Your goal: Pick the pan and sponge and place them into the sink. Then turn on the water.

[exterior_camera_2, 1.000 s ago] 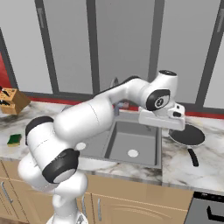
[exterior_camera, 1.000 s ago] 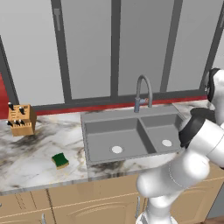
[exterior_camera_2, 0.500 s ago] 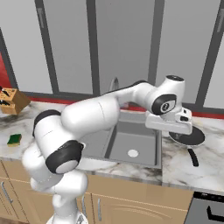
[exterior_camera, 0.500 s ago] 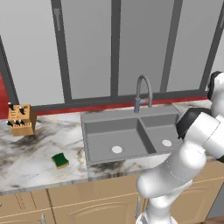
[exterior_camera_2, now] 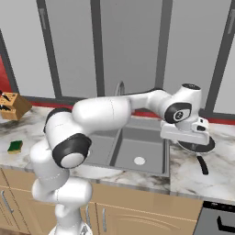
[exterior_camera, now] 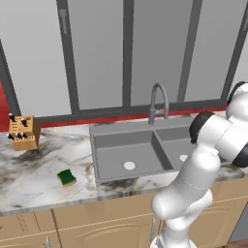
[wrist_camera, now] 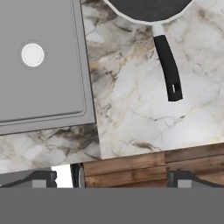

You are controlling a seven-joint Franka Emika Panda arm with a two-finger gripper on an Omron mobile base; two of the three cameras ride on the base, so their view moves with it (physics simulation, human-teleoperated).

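Knife block (exterior_camera: 23, 132) far beyond sponge (exterior_camera: 66, 178)

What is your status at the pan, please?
Hand open, high in front of pan, holding nothing. Pan on counter right of sink. Sponge left of sink. Nothing in the way.

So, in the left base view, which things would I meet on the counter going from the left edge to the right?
Knife block → sponge → left basin of the sink → faucet → the robot's arm, which covers part of the right basin.
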